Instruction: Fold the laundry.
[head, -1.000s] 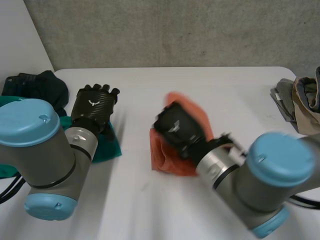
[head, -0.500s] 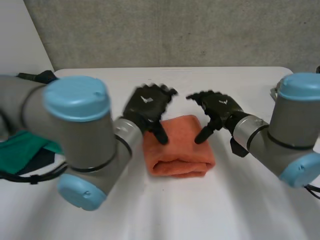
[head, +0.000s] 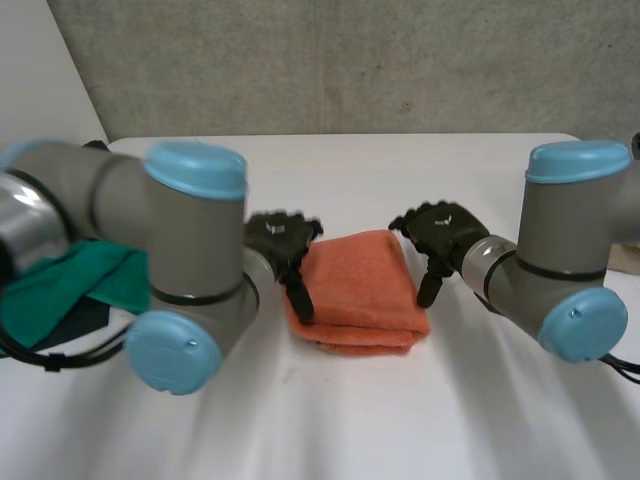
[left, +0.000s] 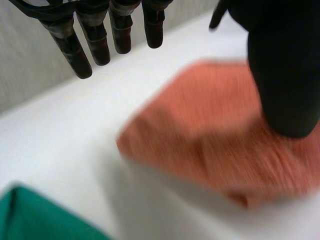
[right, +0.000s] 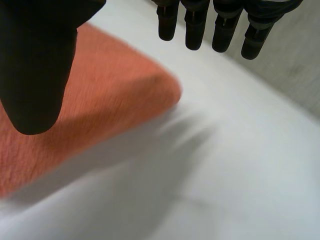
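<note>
Left hand (head: 280, 238) and right hand (head: 440, 228) flank orange cloth (head: 358, 285) — contact unclear.

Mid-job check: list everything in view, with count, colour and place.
folded cloth: one, orange, middle of the table, between the hands.
second cloth: one, green, table's left end, partly behind the left arm.
table: one, white, under everything.
wall: one, grey, behind the table.
left arm, right arm: two, grey with light-blue caps, flanking the folded cloth.
left hand: one, black, open, at the folded cloth's left edge.
right hand: one, black, open, at its right edge.
</note>
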